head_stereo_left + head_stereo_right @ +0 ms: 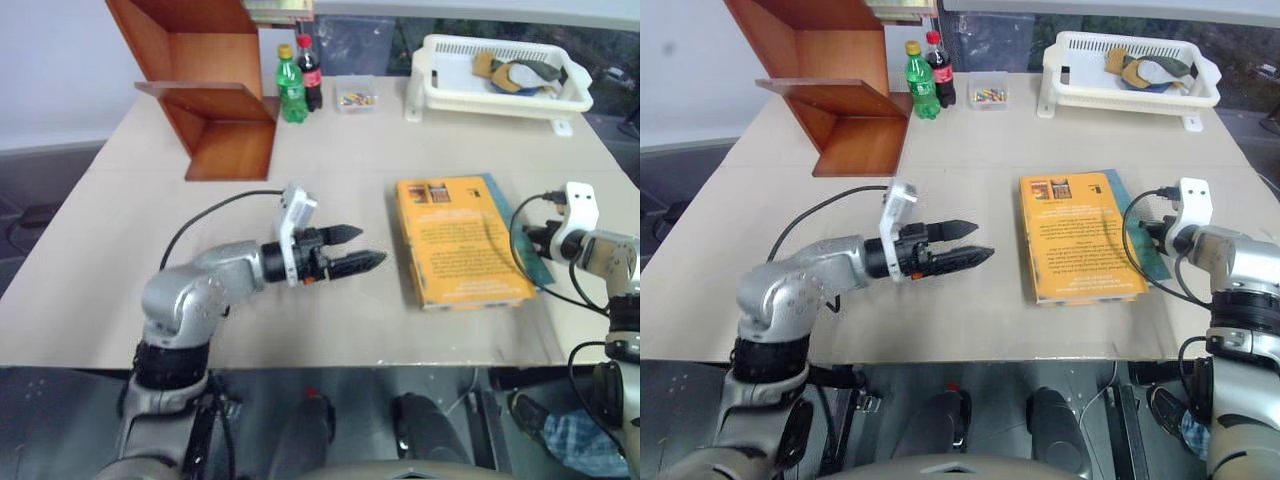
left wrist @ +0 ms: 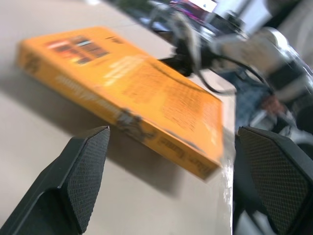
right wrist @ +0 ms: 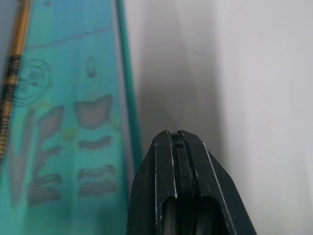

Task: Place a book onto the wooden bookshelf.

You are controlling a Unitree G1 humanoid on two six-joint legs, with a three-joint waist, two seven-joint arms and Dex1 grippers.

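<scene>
While the thick orange-yellow paperback book [image 1: 460,240] lies flat on the beige table [image 1: 330,150], untouched and overlapping a thinner teal-blue book [image 1: 1137,232], the left gripper [image 1: 352,250] hovers level just beside its spine with fingers spread wide, and the right gripper [image 3: 183,161], fingers pressed shut, sits at the teal book's outer edge. The approach step seems in hand; next, the grippers likely must lift the paperback and carry it to the far reddish-brown wooden bookshelf [image 1: 205,80].

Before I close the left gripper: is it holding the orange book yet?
No, the open left gripper is short of the book, which lies flat on the table.
</scene>
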